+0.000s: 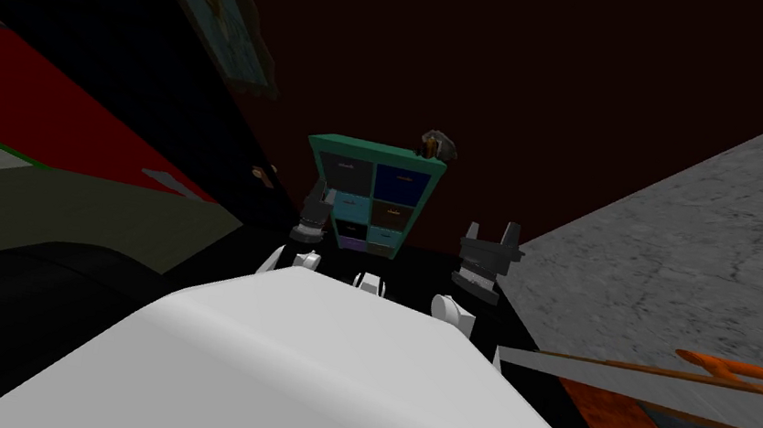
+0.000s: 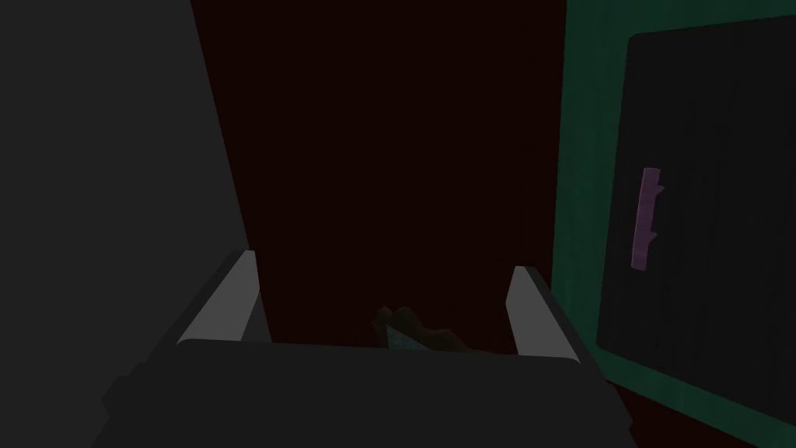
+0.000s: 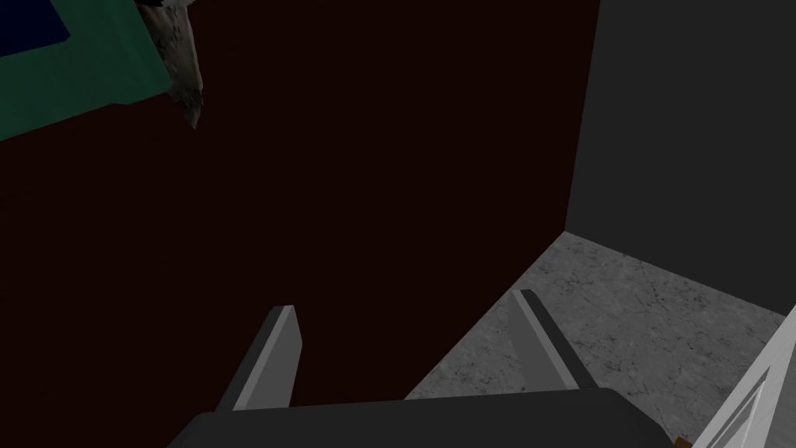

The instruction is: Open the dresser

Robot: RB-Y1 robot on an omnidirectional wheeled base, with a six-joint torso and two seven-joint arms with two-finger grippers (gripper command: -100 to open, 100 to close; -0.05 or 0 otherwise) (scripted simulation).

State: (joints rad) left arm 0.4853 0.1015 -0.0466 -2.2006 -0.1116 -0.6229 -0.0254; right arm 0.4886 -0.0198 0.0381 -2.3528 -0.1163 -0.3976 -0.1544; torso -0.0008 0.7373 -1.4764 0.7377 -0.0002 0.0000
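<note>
standing straight ahead, the green dresser point(image 1: 370, 196) of mixed-colour drawers carries a small dark object point(image 1: 438, 145). left gripper point(image 2: 383, 264) gapes wide beside its frame, right gripper point(image 3: 406, 303) likewise near grey stone wall point(image 3: 622, 311).

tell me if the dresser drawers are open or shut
Shut, it seems: every drawer front on the dresser sits level with its green frame, none pulled out.

left hand point(image 2: 385, 260): dark boxy body, two thin light grey blade-like fingers point(image 2: 225, 303) with darker outer edges | right hand point(image 3: 404, 299): same dark box, same pale grey blades with slanted tips | right wrist point(image 1: 477, 279): dark grey stacked blocks, one pale band | arm joints: rounded white caps point(image 1: 448, 310) against dark parts
</note>
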